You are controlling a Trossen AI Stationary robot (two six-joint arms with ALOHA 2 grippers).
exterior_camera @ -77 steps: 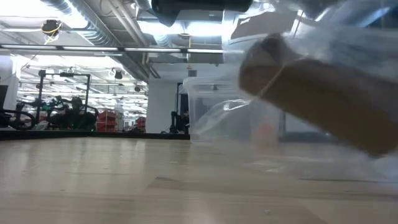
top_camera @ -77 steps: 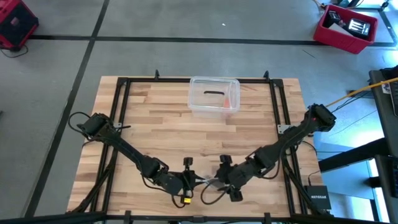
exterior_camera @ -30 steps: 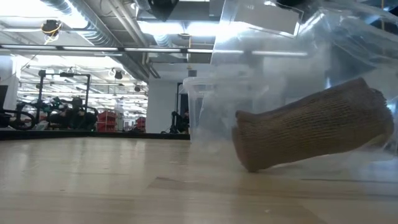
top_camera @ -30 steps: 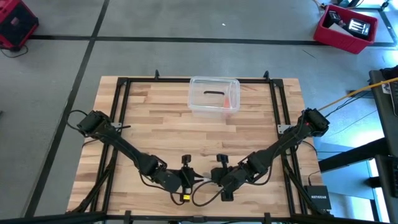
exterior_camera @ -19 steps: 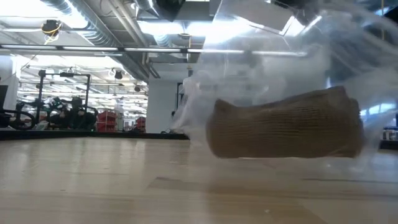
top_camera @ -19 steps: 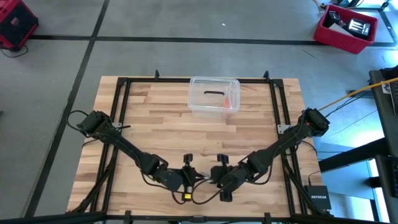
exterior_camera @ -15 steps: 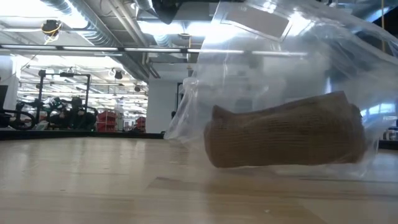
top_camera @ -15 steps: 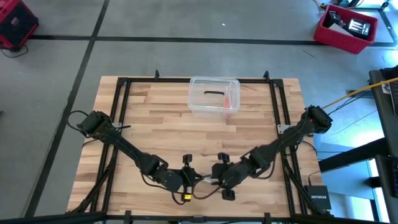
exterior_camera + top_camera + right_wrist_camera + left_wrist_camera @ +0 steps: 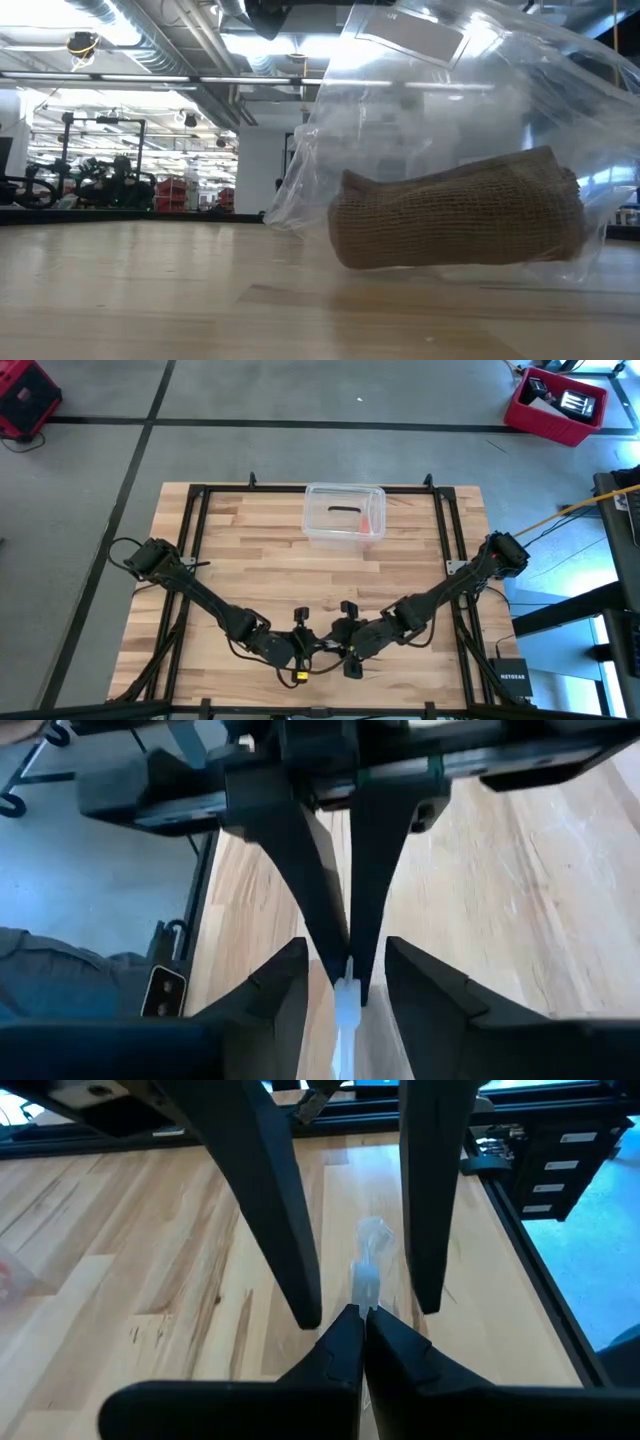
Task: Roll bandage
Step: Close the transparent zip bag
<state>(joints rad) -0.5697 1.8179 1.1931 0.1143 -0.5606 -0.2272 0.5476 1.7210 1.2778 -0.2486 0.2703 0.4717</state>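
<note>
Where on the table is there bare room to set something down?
Bare wood lies left and right of the clear plastic box and between it and the grippers. The near edge is crowded: left gripper, right gripper, plastic bag, bandage.

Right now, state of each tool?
Left tool: shut, pinching the edge of the clear plastic bag that holds the bandage.
Right tool: open, fingers either side of the left tool's tips.

readable text: "NETGEAR" in white letters | carrier: small black box (image 9: 511, 678) | place: on the bench, at its near right corner, outside the black frame | other legible text: none
</note>
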